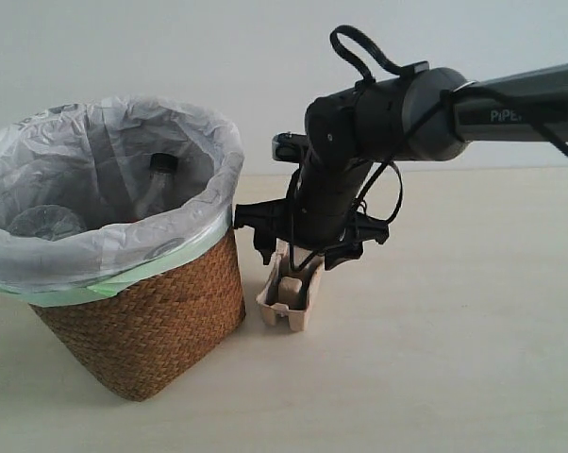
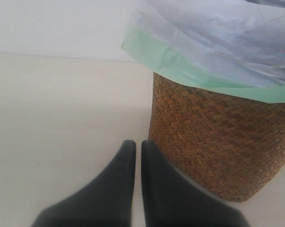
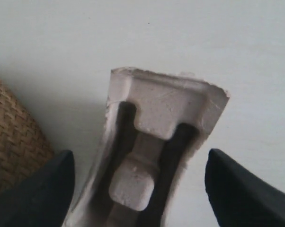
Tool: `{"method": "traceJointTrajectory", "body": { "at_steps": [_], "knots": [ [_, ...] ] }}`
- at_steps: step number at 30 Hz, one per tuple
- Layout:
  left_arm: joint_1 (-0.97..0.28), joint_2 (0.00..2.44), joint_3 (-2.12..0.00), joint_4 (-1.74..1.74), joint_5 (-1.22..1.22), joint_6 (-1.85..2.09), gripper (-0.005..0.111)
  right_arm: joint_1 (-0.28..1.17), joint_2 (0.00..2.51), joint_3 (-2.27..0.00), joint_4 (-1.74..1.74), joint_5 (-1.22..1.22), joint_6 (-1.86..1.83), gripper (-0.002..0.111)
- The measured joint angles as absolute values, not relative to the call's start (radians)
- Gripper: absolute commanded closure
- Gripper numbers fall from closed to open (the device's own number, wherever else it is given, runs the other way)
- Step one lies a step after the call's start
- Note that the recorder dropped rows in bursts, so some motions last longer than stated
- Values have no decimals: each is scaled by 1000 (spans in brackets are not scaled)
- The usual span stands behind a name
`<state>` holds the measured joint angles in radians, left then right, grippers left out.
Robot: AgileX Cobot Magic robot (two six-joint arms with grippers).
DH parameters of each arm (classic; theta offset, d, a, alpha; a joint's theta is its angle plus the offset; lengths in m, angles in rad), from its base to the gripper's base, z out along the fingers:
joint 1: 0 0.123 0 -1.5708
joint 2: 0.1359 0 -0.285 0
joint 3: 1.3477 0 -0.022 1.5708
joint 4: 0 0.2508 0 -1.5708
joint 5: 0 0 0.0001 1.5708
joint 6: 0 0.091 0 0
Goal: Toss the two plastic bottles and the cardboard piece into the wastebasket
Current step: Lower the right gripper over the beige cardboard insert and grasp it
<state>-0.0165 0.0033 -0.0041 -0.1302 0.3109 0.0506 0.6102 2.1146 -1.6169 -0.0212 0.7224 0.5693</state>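
Note:
The brown wicker wastebasket (image 1: 147, 326) stands on the left, lined with a white bag with a pale green edge (image 1: 124, 274). Inside it, a clear bottle with a black cap (image 1: 161, 184) leans upright, and the base of a second clear bottle (image 1: 43, 224) shows; its cap is hidden. The beige cardboard piece (image 1: 289, 294) rests on the table just right of the basket. My right gripper (image 1: 298, 269) hangs directly over it, open, with one finger on either side of the tray (image 3: 156, 142) and not touching it. My left gripper (image 2: 134, 147) is shut on nothing, held up beside the basket (image 2: 218, 137).
A pale tabletop (image 1: 435, 359) stretches to the right and front, with a white wall behind. In the right wrist view the basket's wicker side (image 3: 14, 132) lies close to one black finger (image 3: 43, 189).

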Motion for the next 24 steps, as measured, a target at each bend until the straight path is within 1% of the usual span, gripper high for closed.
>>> {"method": "traceJointTrajectory", "body": {
  "at_steps": [18,19,20,23,24],
  "knots": [
    [-16,3,-4,-130,311,51,103,610,2209,-1617,-24,670,576,42],
    [-16,3,-4,-130,311,51,103,610,2213,-1617,-25,670,576,46],
    [-16,3,-4,-130,311,51,103,610,2216,-1617,-28,670,576,53],
    [-16,3,-4,-130,311,51,103,610,2216,-1617,-45,680,576,87],
    [-16,3,-4,-130,311,51,103,610,2216,-1617,-55,688,576,102]
  ]
}}
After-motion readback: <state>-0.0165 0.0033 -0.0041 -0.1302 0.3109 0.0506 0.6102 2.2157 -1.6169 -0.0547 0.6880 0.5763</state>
